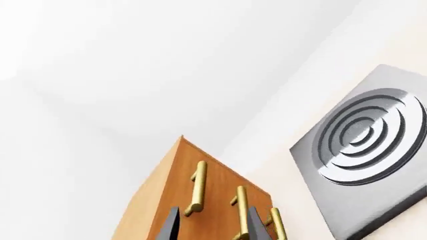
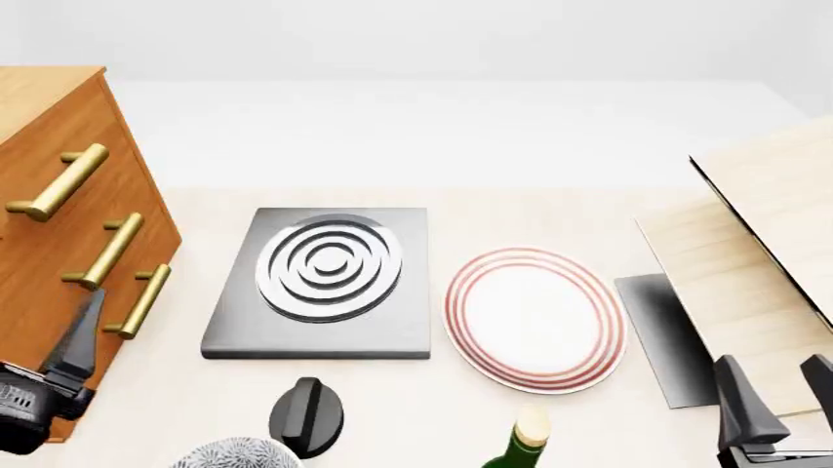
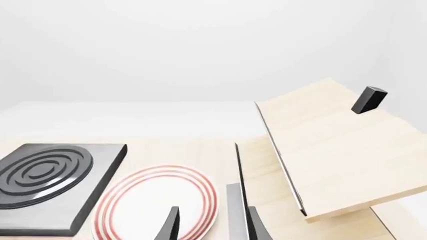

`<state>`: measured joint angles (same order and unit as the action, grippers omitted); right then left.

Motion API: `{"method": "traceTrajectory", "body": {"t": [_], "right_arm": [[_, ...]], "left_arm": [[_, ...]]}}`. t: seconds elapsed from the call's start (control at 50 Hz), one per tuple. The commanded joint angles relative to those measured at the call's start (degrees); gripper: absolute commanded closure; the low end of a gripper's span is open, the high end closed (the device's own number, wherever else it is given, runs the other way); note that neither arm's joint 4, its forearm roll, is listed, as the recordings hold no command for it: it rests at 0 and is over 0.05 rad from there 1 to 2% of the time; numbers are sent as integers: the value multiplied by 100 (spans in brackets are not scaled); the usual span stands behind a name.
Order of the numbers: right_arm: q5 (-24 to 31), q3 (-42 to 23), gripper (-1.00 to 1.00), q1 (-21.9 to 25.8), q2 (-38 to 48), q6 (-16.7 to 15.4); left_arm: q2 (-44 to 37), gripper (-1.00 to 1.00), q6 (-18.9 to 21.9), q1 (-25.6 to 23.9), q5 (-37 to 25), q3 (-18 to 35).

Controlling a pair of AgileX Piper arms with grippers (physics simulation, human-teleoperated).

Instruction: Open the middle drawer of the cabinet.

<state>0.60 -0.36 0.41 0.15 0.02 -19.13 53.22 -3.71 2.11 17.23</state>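
The cabinet (image 2: 65,195) stands at the table's far left, its middle drawer (image 2: 101,252) shut between two like it. Right of it lie a grey burner slab (image 2: 326,292), a red-rimmed plate (image 2: 534,317) and pale boards (image 2: 768,234); a black knob (image 2: 306,414) and bottle top (image 2: 528,434) sit nearer. The left gripper (image 1: 212,225) is spread open, empty, just short of the drawer handles. The right gripper (image 3: 210,225) gapes empty to the right of the plate.

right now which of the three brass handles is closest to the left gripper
The middle handle, on the cabinet's middle drawer. It sits right beside the left gripper; the bottom drawer's handle and the top handle are farther away.
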Motion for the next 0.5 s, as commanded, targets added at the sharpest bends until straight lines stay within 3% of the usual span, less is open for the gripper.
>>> {"method": "traceTrajectory", "body": {"t": [0.02, 0.1, 0.38, 0.5], "right_arm": [[-16, 0, -100, 18, -2, 8], [-12, 0, -100, 25, -2, 16], [-2, -4, -100, 53, -5, 43], [-6, 3, -100, 55, 5, 57]], "left_arm": [[-365, -100, 959, -93, 703, -294], [-566, -100, 1391, -149, 1219, -546], [-1586, -100, 2130, -511, 2430, -982], [-3181, -100, 2500, -716, 3963, -1183]]}}
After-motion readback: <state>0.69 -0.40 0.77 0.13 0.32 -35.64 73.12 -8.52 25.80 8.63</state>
